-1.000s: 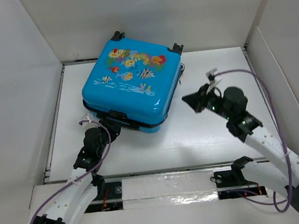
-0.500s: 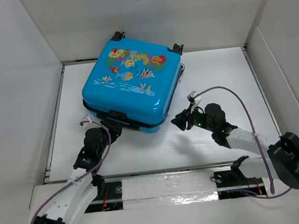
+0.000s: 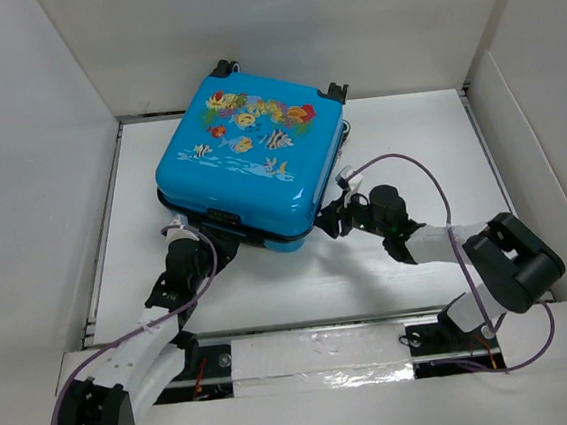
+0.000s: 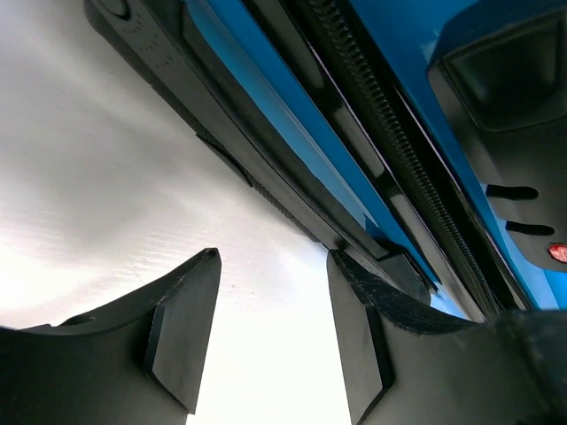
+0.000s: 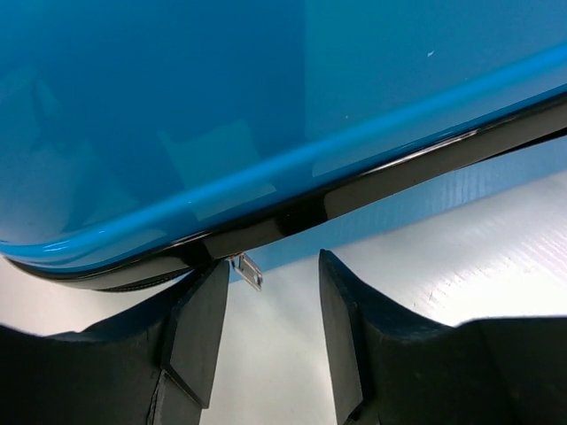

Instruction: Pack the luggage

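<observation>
The left gripper (image 3: 214, 245) sits low at the near side of the suitcase (image 3: 253, 160), and its jaws are apart with nothing between them. The blue suitcase lies flat and closed on the desk (image 3: 407, 140), toward the far edge, a little left of the middle. The right gripper (image 3: 329, 222) is at its near right corner, jaws apart around a small metal tab (image 5: 247, 271).

One luggage (image 3: 249, 166) is sitting on one table (image 3: 412, 140). Two wheels are showing: wheel (image 3: 221, 69), wheel (image 3: 335, 92). Two grippers are showing: left gripper (image 4: 273, 258), right gripper (image 5: 270, 266), two fingers each. One zipper pull (image 5: 247, 271) is showing.
</observation>
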{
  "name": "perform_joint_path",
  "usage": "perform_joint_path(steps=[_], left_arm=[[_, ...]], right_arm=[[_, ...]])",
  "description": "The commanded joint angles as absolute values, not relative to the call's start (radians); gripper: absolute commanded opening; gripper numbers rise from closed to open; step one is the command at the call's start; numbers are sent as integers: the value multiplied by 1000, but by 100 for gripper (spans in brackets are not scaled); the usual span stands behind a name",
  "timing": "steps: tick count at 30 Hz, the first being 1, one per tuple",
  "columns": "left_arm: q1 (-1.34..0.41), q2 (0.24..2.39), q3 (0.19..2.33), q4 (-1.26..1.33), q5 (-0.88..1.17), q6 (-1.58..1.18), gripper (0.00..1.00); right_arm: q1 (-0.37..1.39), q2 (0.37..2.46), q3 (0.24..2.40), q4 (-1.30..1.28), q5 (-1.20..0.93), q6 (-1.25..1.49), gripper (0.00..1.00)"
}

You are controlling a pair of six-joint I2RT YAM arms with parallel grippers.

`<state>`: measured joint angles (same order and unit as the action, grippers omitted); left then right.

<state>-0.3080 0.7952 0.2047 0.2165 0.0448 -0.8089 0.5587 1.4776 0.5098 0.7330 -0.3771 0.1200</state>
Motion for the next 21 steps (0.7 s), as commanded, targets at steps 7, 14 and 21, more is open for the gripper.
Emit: perform_joint_path(steps=[7,14,21], left_arm=[[-313,834,213,465,170,-813,47],[-313,1020,248,658,219,-862,47],[-383,1106,328,761,170,-897,47]], right_arm=[[580,1558,514,1063,-405,176,16],[708,1458,442,933,-249,213,0],[939,1264,431,422,59,282,0]])
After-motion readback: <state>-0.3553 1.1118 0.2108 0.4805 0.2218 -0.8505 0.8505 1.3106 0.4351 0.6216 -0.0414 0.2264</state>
